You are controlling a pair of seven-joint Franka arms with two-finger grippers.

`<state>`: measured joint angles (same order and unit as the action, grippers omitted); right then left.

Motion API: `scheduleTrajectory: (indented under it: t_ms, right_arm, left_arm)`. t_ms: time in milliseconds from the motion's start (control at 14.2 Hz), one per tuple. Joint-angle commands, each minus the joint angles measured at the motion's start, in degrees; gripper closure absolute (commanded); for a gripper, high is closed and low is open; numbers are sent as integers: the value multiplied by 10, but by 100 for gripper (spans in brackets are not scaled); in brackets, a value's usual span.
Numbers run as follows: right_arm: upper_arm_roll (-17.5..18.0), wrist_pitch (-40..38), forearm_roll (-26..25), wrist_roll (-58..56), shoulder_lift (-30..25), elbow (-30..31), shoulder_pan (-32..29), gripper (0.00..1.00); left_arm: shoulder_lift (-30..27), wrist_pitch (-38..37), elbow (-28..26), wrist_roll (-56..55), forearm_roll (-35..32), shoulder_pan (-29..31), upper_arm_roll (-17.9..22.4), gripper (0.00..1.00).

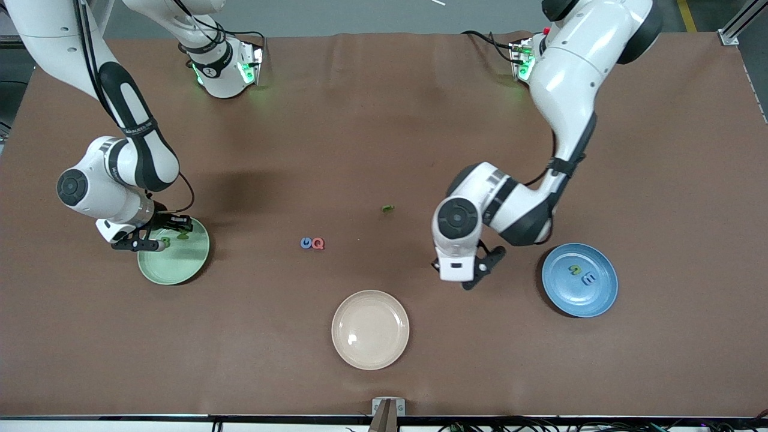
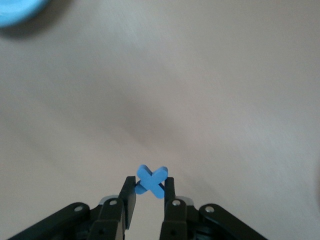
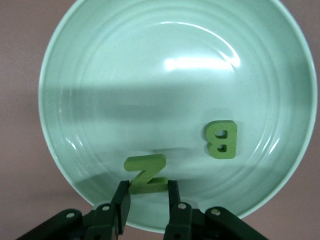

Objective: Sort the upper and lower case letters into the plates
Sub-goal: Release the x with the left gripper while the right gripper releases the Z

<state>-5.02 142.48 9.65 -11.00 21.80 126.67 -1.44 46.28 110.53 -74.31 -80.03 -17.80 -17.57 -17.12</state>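
Left gripper [image 2: 149, 192]: your fingers clamp a small blue foam X [image 2: 150, 181]; carry it to a plate.
Right gripper [image 3: 148, 197]: fingers clamp a green foam Z [image 3: 146, 173] over the mint green plate [image 3: 100, 75]; release next.

We see a plain pale mint green round plate [image 3: 75, 75] holding a green letter B, a green letter Z [image 3: 146, 173] held above it, a speckled medium blue round plate [image 1: 600, 300], a plain cream-beige round plate [image 1: 370, 354], a bright blue X-shaped letter [image 2: 150, 181], and adjoining blue [image 1: 306, 243] and red [image 1: 318, 243] letters on the brown table cover [image 1: 384, 120].
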Motion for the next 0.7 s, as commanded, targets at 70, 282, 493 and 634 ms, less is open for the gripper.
scheduleTrajectory:
  t_ms: [70, 282, 493, 634]
  right_arm:
    - [8, -1, -10, -5, -1, 5, -14, 84]
    - [8, -1, -10, -3, -3, 5, -12, 58]
    - [8, -4, -10, 0, -9, 3, -8, 17]
    - [8, -23, -10, 1, -18, -5, 7, 5]
  left_arm:
    - [-75, 2, -101, 82, -7, 77, -7, 100]
    - [-102, 20, -158, 135, -7, 132, -7, 100]
    - [-111, 49, -196, 154, -14, 172, -6, 100]
    - [-110, 93, -222, 173, -29, 201, -6, 99]
